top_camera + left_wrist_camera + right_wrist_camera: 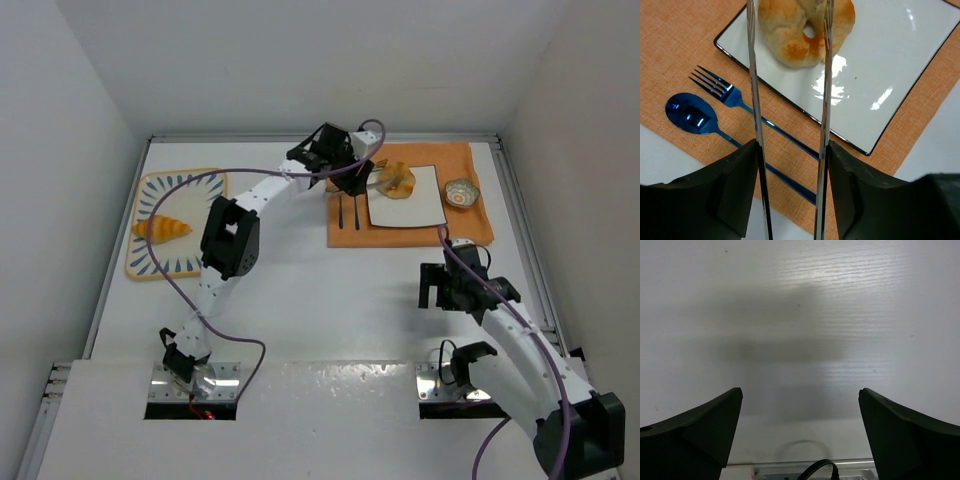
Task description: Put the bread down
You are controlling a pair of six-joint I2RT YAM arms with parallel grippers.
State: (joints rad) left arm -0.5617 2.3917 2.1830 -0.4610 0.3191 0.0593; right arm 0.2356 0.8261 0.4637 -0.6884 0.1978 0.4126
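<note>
On the white desk (pixel 300 290), just right of center, left gripper (pixel 790 165) is clamping tongs (pixel 754 100) w/ blades flanking the bread (pixel 790 35) on the plate (pixel 890 75), prob. for setting it down; right gripper (pixel 800 410) is idling wide open.

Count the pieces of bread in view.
2. One bread piece on the white plate, between the left end effector's tongs; a croissant on the striped tray, far left.

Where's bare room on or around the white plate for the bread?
The white plate is bare across the half away from the bread, toward the small bowl. Crowded: the placemat strip on the plate's other side, where fork and spoon lie, and the tongs over the bread.
</note>
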